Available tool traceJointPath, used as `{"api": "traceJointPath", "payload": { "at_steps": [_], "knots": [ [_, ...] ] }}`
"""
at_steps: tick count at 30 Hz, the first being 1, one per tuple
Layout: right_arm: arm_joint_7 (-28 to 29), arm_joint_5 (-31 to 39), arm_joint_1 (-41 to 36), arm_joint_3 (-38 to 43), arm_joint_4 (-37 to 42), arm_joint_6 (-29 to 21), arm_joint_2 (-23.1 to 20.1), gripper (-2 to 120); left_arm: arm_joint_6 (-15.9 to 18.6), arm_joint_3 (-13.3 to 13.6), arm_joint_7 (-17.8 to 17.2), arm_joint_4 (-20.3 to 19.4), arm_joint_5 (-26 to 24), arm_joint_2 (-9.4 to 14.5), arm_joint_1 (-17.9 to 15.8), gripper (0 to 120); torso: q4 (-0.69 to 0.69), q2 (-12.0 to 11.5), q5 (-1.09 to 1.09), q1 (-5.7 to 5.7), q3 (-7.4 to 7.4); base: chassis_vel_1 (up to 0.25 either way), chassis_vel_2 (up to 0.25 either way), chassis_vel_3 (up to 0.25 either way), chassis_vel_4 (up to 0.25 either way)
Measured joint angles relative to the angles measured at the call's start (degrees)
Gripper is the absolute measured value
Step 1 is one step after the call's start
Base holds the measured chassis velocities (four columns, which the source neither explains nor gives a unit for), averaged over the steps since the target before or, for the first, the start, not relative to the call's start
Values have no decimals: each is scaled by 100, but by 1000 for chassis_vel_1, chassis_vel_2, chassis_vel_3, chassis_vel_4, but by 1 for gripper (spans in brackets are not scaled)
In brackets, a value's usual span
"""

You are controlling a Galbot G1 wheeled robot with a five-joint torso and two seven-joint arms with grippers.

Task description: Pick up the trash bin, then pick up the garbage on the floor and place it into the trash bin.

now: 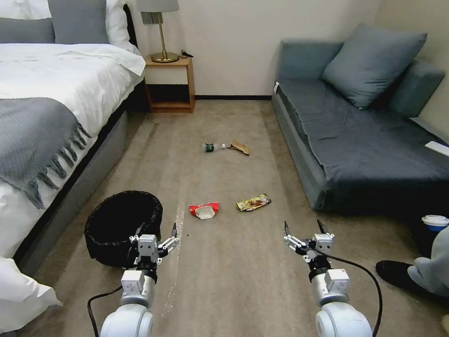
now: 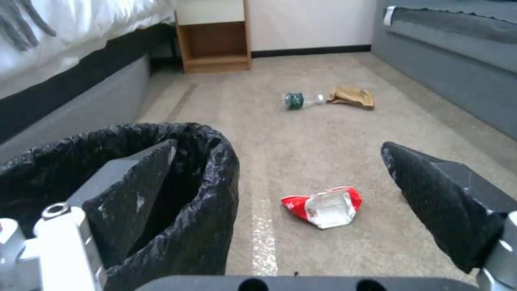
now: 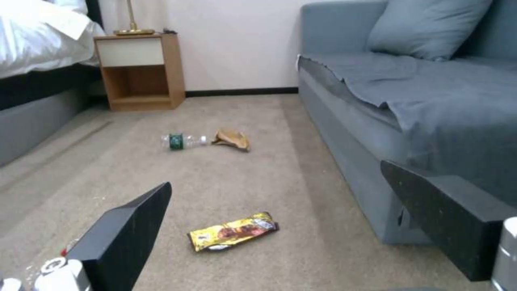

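Our left gripper (image 1: pixel 156 232) hovers with its jaws wide at the near rim of the trash bin (image 1: pixel 122 226), which stands upright on the carpet beside the bed (image 1: pixel 51 107); in the left wrist view one finger (image 2: pixel 135 190) sits over the bag-lined mouth and the other outside, so we judge the rim lies between them and this arm is plainly the nearer one. Our right gripper (image 1: pixel 304 229) waits well apart, jaws wide and empty. The garbage lies ahead on the floor: red-and-white wrapper (image 1: pixel 204 210) and snack packet (image 1: pixel 253 202) near, bottle (image 1: pixel 213 147) and paper scrap (image 1: pixel 239 148) farther off.

Even soft indoor light, faint shadows, head view sharp, wrist views blurred
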Motion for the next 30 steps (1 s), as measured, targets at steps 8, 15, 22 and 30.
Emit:
{"api": "traceJointPath", "payload": {
  "at_steps": [8, 15, 22, 30],
  "knots": [
    [0, 0, 0, 0, 0, 0, 0, 100, 0, 0, 0, 0, 0, 0, 0, 100, 0, 0, 0, 0, 0, 0, 0, 0, 0],
    [0, 0, 0, 0, 0, 0, 0, 100, 0, 0, 0, 0, 0, 0, 0, 100, 0, 0, 0, 0, 0, 0, 0, 0, 0],
    [0, 0, 0, 0, 0, 0, 0, 100, 0, 0, 0, 0, 0, 0, 0, 100, 0, 0, 0, 0, 0, 0, 0, 0, 0],
    [121, 141, -42, 0, 213, -383, 55, 100, 569, -75, -424, -211, -439, 235, -176, 100, 0, 0, 0, 0, 0, 0, 0, 0, 0]
  ]
}}
